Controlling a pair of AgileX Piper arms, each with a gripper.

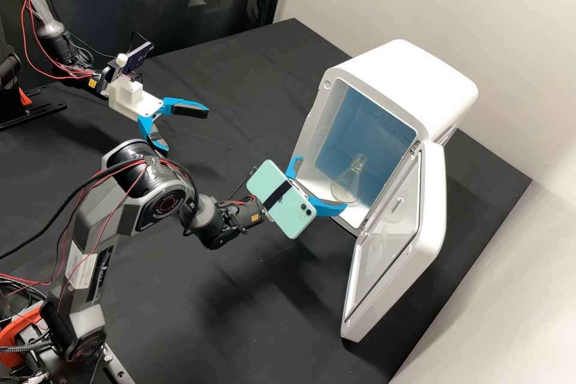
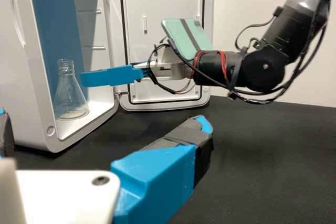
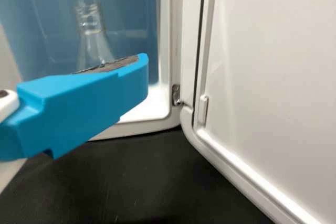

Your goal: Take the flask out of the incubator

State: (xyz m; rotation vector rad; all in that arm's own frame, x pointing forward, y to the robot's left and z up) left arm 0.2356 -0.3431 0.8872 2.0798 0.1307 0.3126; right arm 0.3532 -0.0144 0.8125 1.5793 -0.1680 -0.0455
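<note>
A: Glass flask (image 1: 350, 183), clear and conical: where is it sitting?
B: Standing upright inside the white box incubator (image 1: 408, 81), whose door (image 1: 414, 234) is hanging open.
A: White, blue-fingered right gripper (image 1: 312, 188)?
B: Holding spread at the opening, gripping nothing.
A: Left gripper (image 1: 174, 122)?
B: Hovering spread, well apart, over the black bench (image 1: 252, 300).

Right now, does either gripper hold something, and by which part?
Nothing is held. Right gripper: jaws open near the flask. Left gripper: jaws open, empty.
</note>
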